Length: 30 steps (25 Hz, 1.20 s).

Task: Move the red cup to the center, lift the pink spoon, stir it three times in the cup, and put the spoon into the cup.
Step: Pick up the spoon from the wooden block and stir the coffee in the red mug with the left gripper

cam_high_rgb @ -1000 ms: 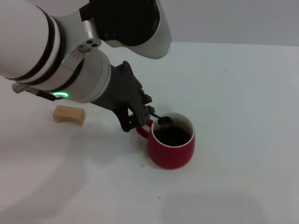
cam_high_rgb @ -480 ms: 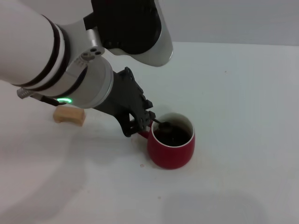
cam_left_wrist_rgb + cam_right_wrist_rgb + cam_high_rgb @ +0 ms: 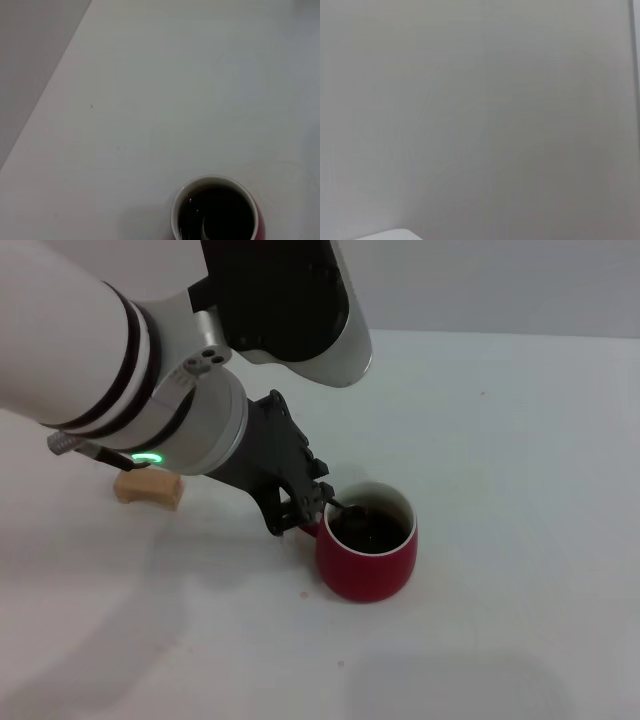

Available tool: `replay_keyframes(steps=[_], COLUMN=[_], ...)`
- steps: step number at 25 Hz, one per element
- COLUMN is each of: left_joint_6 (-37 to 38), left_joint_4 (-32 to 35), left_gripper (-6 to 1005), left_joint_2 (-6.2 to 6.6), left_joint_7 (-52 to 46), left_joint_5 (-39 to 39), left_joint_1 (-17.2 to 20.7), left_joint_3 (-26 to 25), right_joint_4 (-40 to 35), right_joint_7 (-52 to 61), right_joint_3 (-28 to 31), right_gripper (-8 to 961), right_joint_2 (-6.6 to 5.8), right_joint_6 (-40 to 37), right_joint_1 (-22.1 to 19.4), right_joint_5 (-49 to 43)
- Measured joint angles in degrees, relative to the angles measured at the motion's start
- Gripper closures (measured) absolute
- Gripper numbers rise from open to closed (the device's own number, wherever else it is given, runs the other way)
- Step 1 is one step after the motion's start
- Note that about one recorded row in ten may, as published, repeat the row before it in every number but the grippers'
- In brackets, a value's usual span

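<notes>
Head view, cup: the red cup [image 3: 368,551] sits on the white table [image 3: 520,460], near the middle. It is round and dark red outside, white inside, with dark brown drink in it. Its handle points toward the robot's left arm.
Head view, spoon: the pink spoon [image 3: 345,507] leans over the cup's rim with its grey end down by the drink. Only a little dark bit of it shows; the pink handle is hidden by the fingers.
Head view, left gripper: the left gripper [image 3: 318,502] is right at the cup's rim, on the handle side. Its black fingers are pinched close together on the spoon.
Head view, other thing: a tan wooden block [image 3: 148,488] lies well apart from the cup, partly under the arm.
Left wrist view, cup: the cup shows from above at the picture's edge, full of dark drink. A pale curved shape in the drink looks like the spoon's bowl [image 3: 206,227]. The arm's own fingers do not show here.
Right wrist view, right gripper: only a plain grey wall shows, and the gripper is not seen. That arm seems parked away from the table.
Step now: I think it is stirring, or about to leave the spoon in.
Next move: finish the circles gently, then let go so the spoon rests inside without tipping the cup.
</notes>
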Motion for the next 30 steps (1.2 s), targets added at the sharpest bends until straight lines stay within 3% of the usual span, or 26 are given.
replay_keyframes(steps=[30], left_joint_6=[7.72], left_joint_4=[7.53], left_gripper=[872], left_joint_2=[-0.22], left_joint_7=[2.15], left_joint_5=[0.06], left_joint_1=[-1.23], left_joint_3=[4.27], right_joint_4=[0.0], right_joint_7=[0.0], right_joint_3=[-1.49], right_gripper=[953], right_joint_2=[0.0], right_joint_6=[-0.63], right_joint_1=[-0.42], right_joint_5=[0.03])
